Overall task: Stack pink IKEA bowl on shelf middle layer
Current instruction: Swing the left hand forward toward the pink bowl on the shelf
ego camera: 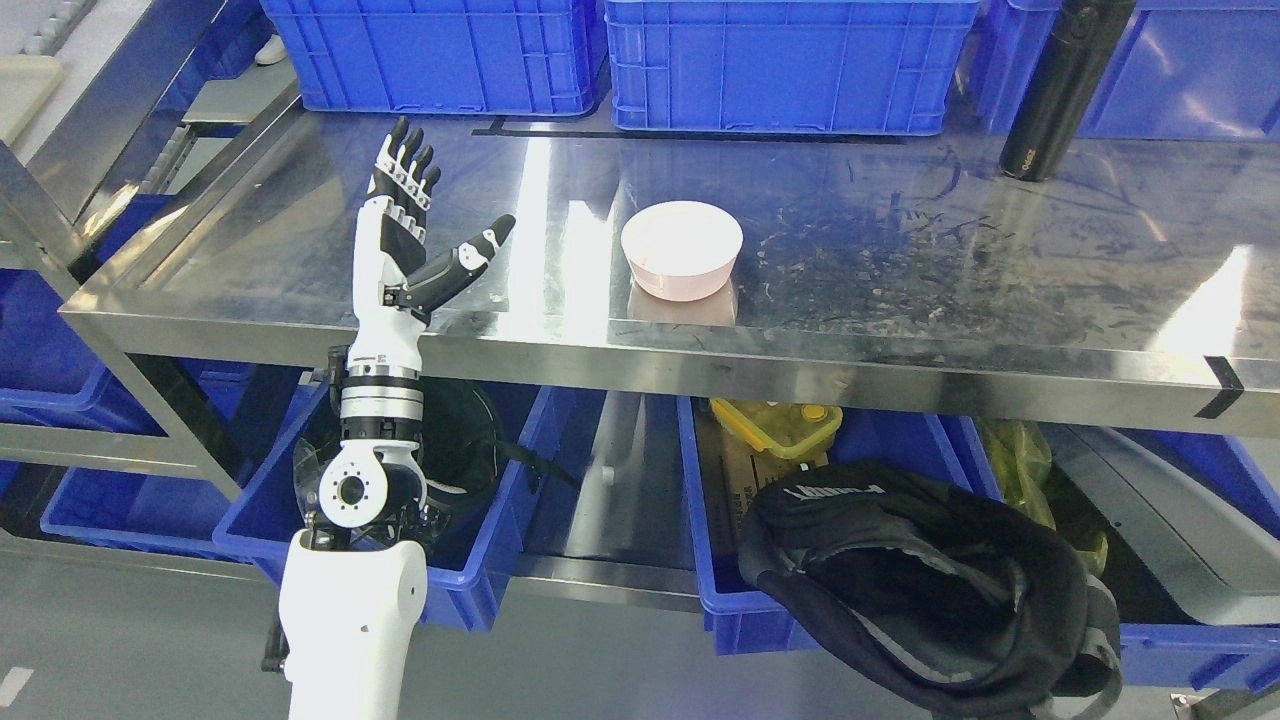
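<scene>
Item one in our view is the pink bowl point(682, 249), standing upright on the steel shelf point(900, 290) a little left of its middle and close to the near edge; we see nothing inside it, no marking that we can read, and its reflection shows on the metal just in front. To its left, apart from it and touching nothing, we record the left hand point(405, 235), raised over the shelf's near left part with four fingers point(405, 165) extended and close together pointing away and the thumb point(470, 258) splayed toward the bowl; it holds nothing. At the far right of the shelf stands a black bottle point(1060, 85), tilted in the view, with small pale lettering near its base too small for us to read. Along the far edge we list blue crates point(790, 65) in a row, their contents hidden from us. Below the shelf, more blue bins point(480, 520) sit on the lower level; one holds a yellow-green lidded box point(780, 425) over brown cardboard with print we cannot make out. In front of these lies a black bag point(920, 590) with faint white lettering, illegible. A strip of black tape point(1222, 387) marks the shelf's near right edge.
</scene>
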